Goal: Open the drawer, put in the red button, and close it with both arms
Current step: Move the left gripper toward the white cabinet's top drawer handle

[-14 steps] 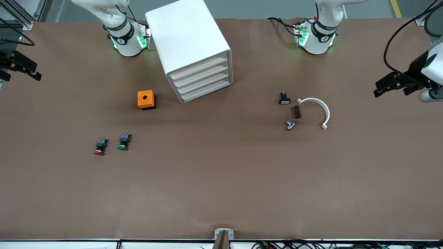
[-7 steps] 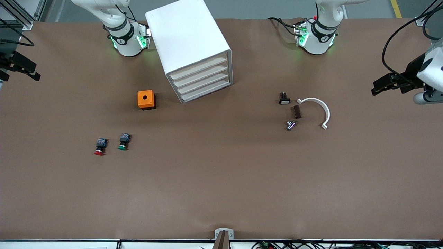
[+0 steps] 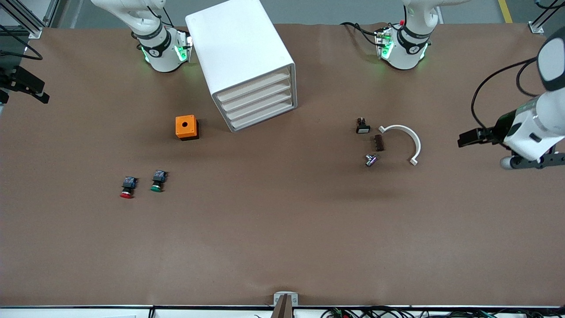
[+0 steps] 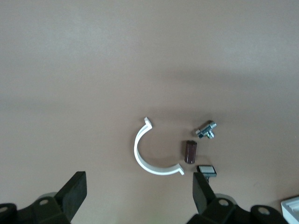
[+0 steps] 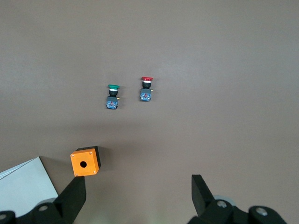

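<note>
Green button [image 3: 156, 181] beside red button [image 3: 127, 187].

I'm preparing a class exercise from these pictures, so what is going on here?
Nothing is held yet. The left gripper hangs open over the table's left-arm end; the right gripper is open at the other end. The cabinet has all its drawers shut. The red button lies beside the green button.

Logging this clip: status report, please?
Left gripper open, in the air at its table end; right gripper open at its own. Drawers all shut. Red button untouched beside green button. Nothing blocking.
</note>
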Robot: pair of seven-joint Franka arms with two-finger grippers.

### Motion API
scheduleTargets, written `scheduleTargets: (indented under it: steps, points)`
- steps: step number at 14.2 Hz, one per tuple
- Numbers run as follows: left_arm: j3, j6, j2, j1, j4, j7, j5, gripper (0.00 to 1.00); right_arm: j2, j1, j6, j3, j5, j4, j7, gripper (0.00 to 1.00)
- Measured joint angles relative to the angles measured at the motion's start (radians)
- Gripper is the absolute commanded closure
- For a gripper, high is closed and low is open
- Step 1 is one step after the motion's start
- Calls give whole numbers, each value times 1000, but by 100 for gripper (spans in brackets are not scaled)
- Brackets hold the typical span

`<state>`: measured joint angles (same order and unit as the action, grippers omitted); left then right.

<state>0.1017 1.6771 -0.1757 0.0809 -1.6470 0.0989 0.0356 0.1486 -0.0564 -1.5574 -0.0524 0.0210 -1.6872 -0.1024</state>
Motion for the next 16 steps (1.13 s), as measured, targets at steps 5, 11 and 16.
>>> scheduleTargets:
  steps: [5, 11, 16]
  points:
    - [14, 83, -110, -8, 2, 96, 0, 0, 0, 0, 2, 0, -7, 0, 1, 0]
    - [32, 122, -209, -122, 22, 493, 59, 0, 0, 0, 5, -1, -17, 0, 2, 0]
    - [35, 121, -276, -211, 63, 847, 236, 0, 0, 0, 9, -2, -17, 0, 2, 0]
